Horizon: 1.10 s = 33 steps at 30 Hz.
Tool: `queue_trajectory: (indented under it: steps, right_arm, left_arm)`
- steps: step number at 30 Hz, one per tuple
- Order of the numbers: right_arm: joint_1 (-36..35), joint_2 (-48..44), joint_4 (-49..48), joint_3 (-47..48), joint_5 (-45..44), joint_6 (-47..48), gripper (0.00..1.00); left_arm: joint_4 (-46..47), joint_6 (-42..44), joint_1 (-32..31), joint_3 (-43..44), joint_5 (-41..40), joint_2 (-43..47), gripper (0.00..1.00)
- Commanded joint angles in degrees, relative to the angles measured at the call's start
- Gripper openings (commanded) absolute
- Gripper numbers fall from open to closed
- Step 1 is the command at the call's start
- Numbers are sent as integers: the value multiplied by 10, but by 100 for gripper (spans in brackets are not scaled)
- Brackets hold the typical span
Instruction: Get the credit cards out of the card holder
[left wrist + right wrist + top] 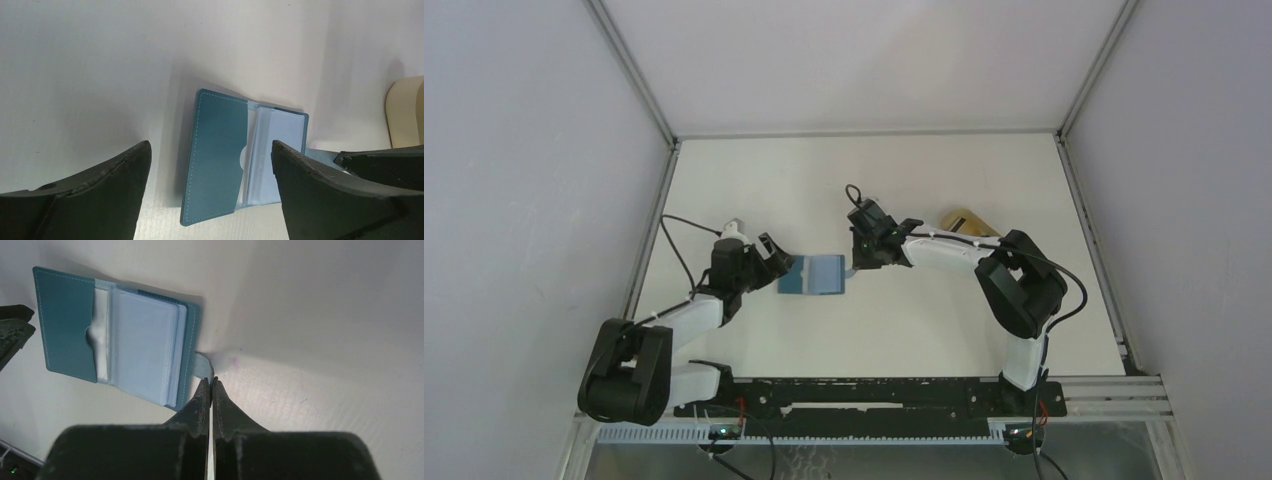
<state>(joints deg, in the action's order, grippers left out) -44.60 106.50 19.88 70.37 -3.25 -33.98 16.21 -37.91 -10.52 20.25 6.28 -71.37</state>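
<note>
Gaping left gripper (210, 144): released, open card holder (220, 160) just ahead between fingers.
Right gripper (210, 382): clenched, tips touching holder's snap tab (201, 364).

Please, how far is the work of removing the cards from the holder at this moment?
Done: the teal-blue folding card holder lies open, and one pale tan container stands apart, farther right. In hand: the left end effector is open at the holder's edge; the right end effector is shut at its snap tab. Left: any cards in the clear sleeves; I cannot tell how many.
</note>
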Motion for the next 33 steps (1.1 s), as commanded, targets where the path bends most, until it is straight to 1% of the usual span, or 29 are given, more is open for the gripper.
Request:
queue_trajectory:
  steps: [1, 7, 9, 16, 19, 25, 29, 30, 32, 33]
  right_arm:
    - [5, -12, -28, 23, 17, -1, 0]
    - [8, -19, -45, 17, 26, -3, 0]
    - [8, -19, -46, 16, 42, -1, 0]
    - [8, -19, -50, 12, 51, -4, 0]
    - [8, -21, -51, 12, 53, -3, 0]
    - [8, -22, -50, 12, 55, 0, 0]
    - [10, -22, -50, 12, 56, 1, 0]
    - [11, -23, -50, 12, 57, 2, 0]
    - [12, -25, -48, 11, 58, 5, 0]
    - [13, -27, -49, 9, 58, 5, 0]
  left_arm:
    - [31, 18, 3, 2, 13, 11, 93]
    - [80, 10, 3, -15, 51, 7, 93]
    - [100, 1, 3, -22, 66, 5, 93]
    - [201, -61, 3, -38, 152, -4, 92]
    - [223, -77, 3, -40, 169, 2, 92]
    - [213, -91, 3, -39, 172, 47, 92]
    - [186, -78, 3, -33, 164, 69, 92]
    - [175, -74, 3, -31, 161, 70, 92]
    - [126, -55, 3, -25, 141, 77, 92]
    - [93, -37, 3, -21, 112, 85, 92]
